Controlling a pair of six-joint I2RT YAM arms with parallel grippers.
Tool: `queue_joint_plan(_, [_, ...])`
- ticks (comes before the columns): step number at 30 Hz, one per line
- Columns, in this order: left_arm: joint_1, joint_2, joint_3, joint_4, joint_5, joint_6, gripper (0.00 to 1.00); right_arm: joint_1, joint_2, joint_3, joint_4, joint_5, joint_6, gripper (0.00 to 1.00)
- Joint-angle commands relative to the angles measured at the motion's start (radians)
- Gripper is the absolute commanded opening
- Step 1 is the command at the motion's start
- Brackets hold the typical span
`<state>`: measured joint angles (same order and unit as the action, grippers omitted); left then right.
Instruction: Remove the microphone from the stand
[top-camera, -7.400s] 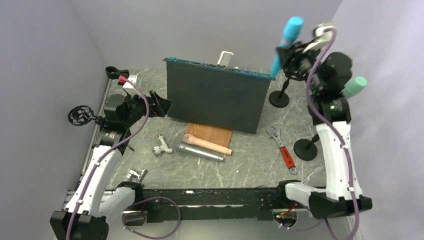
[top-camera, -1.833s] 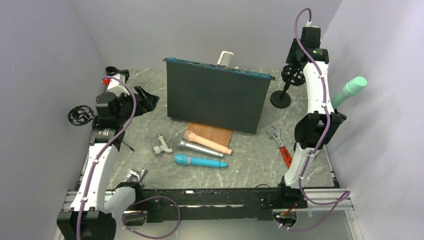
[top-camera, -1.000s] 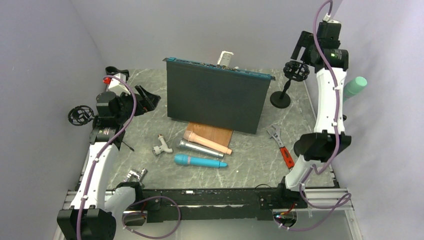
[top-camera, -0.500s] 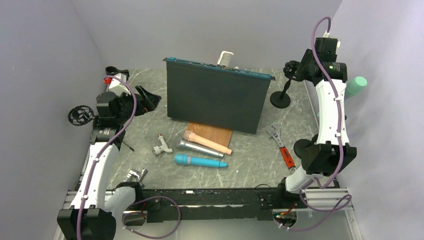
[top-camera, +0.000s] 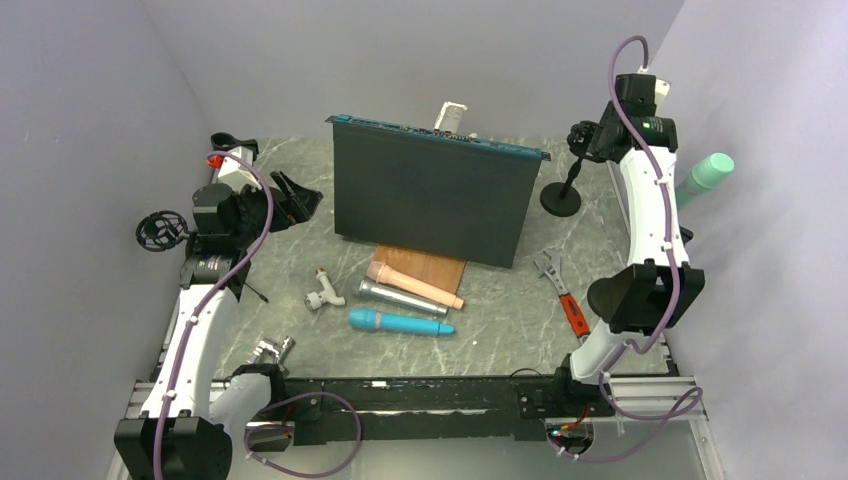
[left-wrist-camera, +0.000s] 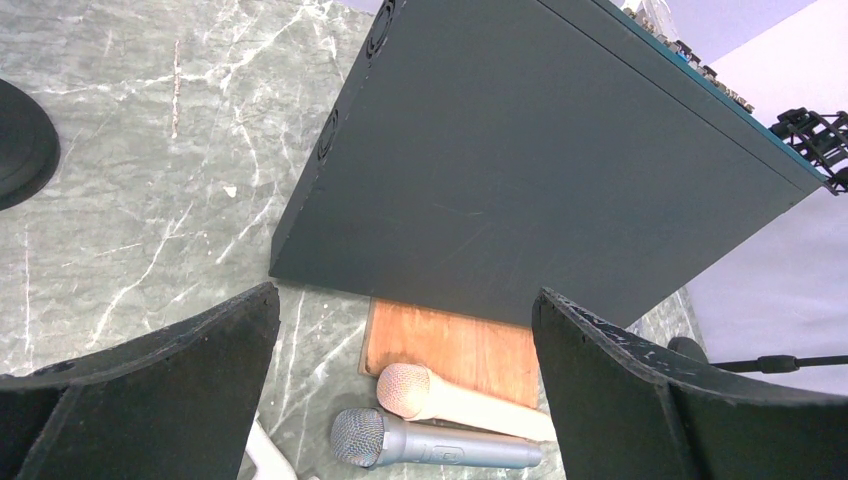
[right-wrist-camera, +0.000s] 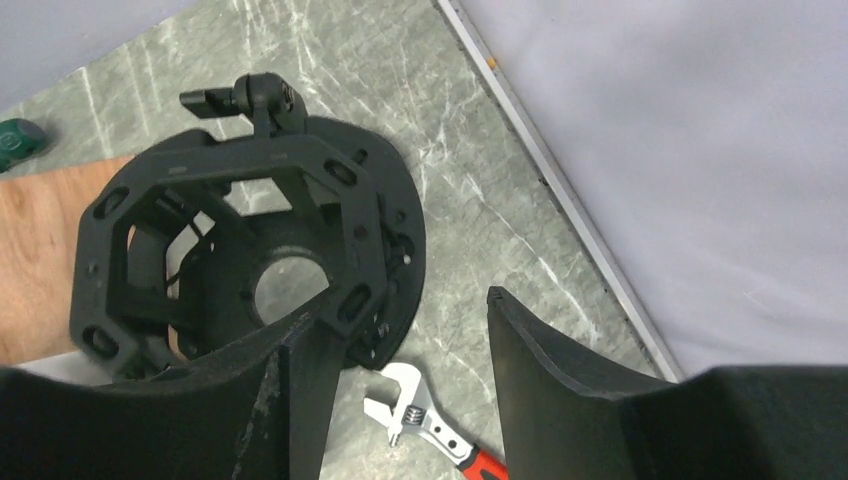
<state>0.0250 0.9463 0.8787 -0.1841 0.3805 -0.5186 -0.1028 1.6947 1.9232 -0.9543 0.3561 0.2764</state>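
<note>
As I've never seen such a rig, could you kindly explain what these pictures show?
Two robots, a left arm and a right arm, are bolted at the near edge of a table. The wide picture looks down from above and behind them; the other two come from a camera on each wrist, its own black fingers at the bottom. On it lie a blue mic, a silver mic, a pink mic and a wrench, before a dark panel. The right fingers, apart and holding nothing, are at an empty stand far right. The left fingers are open and empty. A green mic shows by the right wall.
</note>
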Motion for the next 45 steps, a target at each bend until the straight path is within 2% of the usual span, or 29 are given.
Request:
queue_joint_plan(1, [0.004, -0.015, -0.001, 0.045, 0.022, -0.006, 0.99, 0.033, 0.05, 0.072, 0.023, 0.089, 0.013, 0.55])
queue_joint_plan(5, [0.005, -0.018, 0.0, 0.043, 0.016, -0.003, 0.99, 0.049, 0.066, 0.084, 0.043, 0.156, -0.003, 0.55])
queue_joint_plan(8, [0.005, -0.016, -0.003, 0.046, 0.022, -0.007, 0.99, 0.068, 0.092, 0.121, 0.043, 0.201, -0.026, 0.47])
queue_joint_plan(13, [0.007, -0.004, -0.001, 0.051, 0.034, -0.012, 0.99, 0.111, 0.127, 0.171, 0.031, 0.312, -0.052, 0.3])
queue_joint_plan(21, [0.011, -0.003, -0.004, 0.055, 0.04, -0.016, 0.99, 0.132, 0.113, 0.156, 0.057, 0.35, -0.08, 0.01])
queue_joint_plan(25, [0.011, -0.001, -0.004, 0.054, 0.041, -0.016, 0.99, 0.137, 0.051, 0.115, 0.083, 0.349, -0.088, 0.0])
queue_joint_plan(32, [0.011, 0.003, -0.007, 0.059, 0.053, -0.025, 0.99, 0.137, -0.147, -0.033, 0.142, 0.282, -0.095, 0.0])
queue_joint_plan(45, [0.009, 0.016, -0.01, 0.065, 0.064, -0.031, 0.99, 0.137, -0.453, -0.256, 0.095, 0.11, -0.057, 0.0])
